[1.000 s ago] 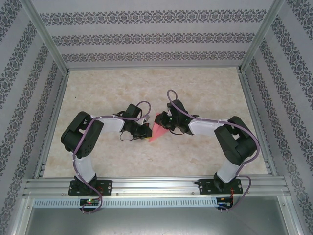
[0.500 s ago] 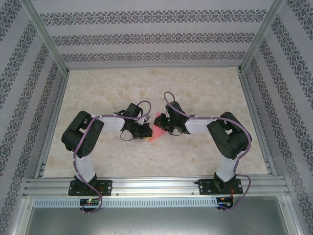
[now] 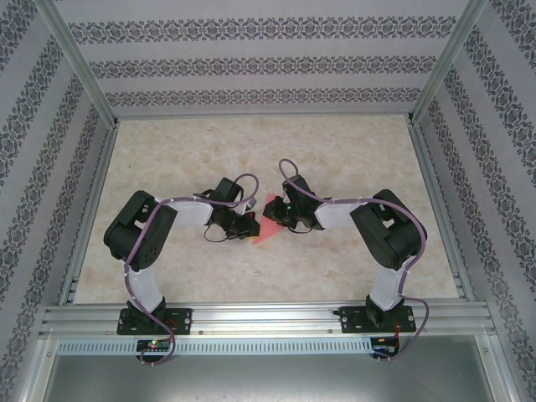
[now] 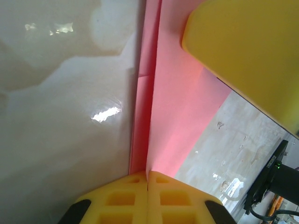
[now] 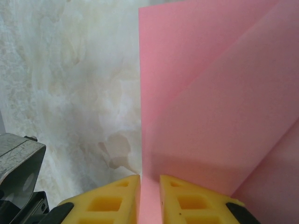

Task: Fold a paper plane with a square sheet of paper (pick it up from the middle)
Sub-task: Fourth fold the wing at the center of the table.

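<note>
Seen from above, the left gripper (image 3: 249,224) reaches in from the left, over the middle of the marble table (image 3: 352,151). In its wrist view the yellow fingers (image 4: 121,200) are pressed together, pinching a crease of the folded pink paper sheet (image 3: 270,228). The sheet sits between both grippers. On the right, the right gripper (image 3: 283,219) is at the sheet's other side, its fingers slightly open and not clamping the paper.

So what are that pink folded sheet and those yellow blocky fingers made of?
The pink folded sheet looks like thin matte paper, judging by its sharp creases. The yellow blocky fingers are probably moulded plastic or rubber, matte with square recesses; I can't tell which.
</note>
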